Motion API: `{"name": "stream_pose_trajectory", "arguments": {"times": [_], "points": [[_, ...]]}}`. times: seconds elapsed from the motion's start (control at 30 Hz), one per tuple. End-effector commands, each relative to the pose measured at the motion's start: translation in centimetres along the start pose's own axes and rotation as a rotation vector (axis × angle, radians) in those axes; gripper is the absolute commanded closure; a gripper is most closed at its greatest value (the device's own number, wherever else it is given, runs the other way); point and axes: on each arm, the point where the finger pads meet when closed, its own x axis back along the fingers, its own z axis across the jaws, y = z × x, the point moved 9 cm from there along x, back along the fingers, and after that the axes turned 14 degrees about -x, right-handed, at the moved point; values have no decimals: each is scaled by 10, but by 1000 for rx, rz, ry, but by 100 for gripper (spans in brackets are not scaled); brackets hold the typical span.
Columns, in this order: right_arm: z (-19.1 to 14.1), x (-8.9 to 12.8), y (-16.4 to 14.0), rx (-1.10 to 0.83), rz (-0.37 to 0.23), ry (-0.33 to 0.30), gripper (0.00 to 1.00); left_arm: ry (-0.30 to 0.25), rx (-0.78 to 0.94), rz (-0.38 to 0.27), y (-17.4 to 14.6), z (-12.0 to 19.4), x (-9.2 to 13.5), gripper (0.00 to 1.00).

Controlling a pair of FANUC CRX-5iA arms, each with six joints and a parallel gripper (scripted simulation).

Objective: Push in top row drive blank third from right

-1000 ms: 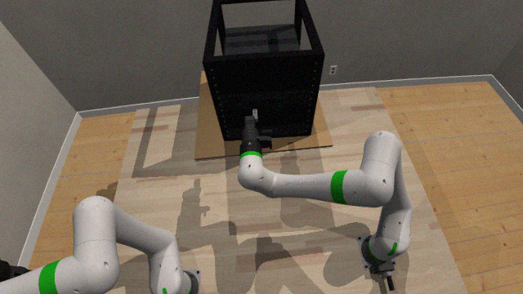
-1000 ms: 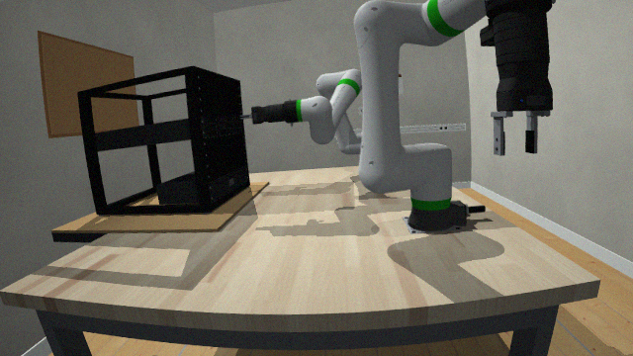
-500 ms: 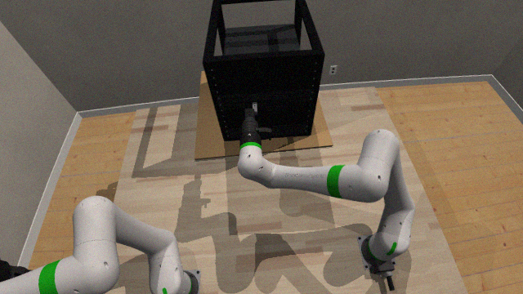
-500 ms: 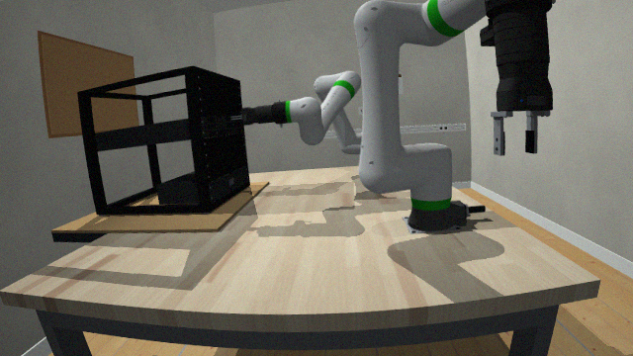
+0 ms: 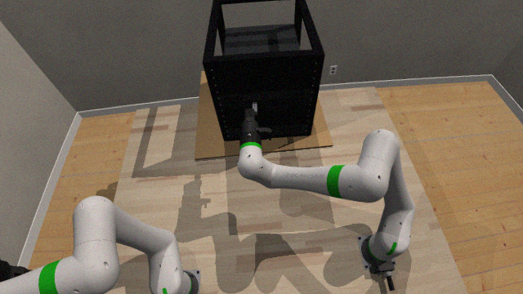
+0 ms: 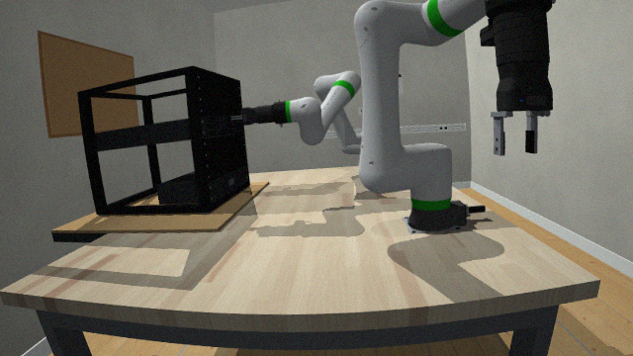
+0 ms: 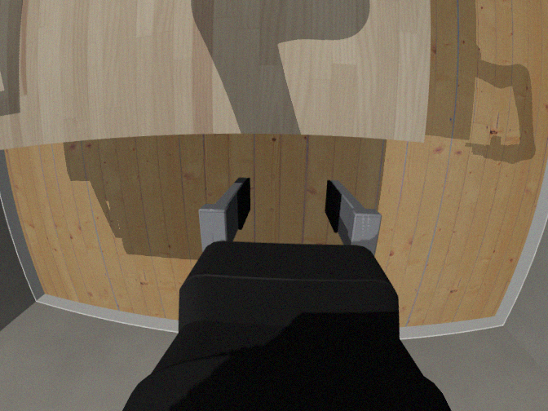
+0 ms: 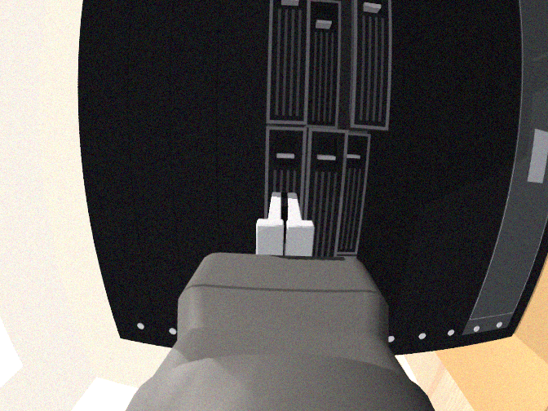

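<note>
The black rack stands upright. The right wrist view shows it turned sideways, its top towards the left and its right side towards the top. The top-row blank third from the right has a light tab and a ribbed face. My right gripper is shut and empty, its tips over that blank's face; whether they touch is unclear. Its body hides the leftmost blanks. The neighbouring top-row blank shows beyond. My left gripper is open and empty, far from the rack.
Middle-row and bottom-row blanks lie close beside the right fingers. One bottom-row blank seems to stand proud. The rack rests on a thin board at the back of the table.
</note>
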Motion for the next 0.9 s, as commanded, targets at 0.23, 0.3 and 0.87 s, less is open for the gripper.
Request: {"name": "stream_pose_trajectory", "arguments": {"times": [0.23, 0.3, 0.87], "points": [[-2, 0, 0, -2, 0, -2, 100, 0, 0, -2, 0, 0, 1, 0], [-2, 0, 0, -2, 0, -2, 100, 0, 0, -2, 0, 0, 1, 0], [-2, -10, 0, -2, 0, -2, 100, 0, 0, -2, 0, 0, 1, 0]]}}
